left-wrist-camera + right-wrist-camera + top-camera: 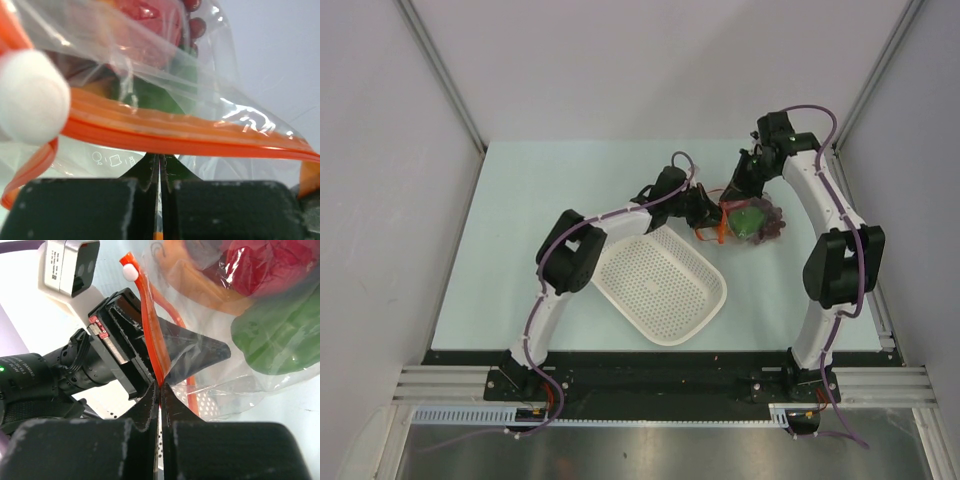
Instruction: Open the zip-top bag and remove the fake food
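Observation:
The clear zip-top bag [748, 222] sits at the back right between both grippers, with its orange-red zipper strip [175, 132] and white slider [30, 97]. Inside are a green pepper [280, 335], a red fruit [265, 265], an orange piece [200, 275] and dark grapes [196, 24]. My left gripper [160, 159] is shut on the plastic lip just below the strip; it also shows in the top view [703, 212]. My right gripper [160, 386] is shut on the orange strip [152, 325], facing the left gripper [122, 345]; in the top view it [732, 198] is at the bag's far side.
A white perforated basket [660, 285] lies in front of the bag, between the two arms, close under the left forearm. Grey walls and metal frame rails enclose the table at left, right and back.

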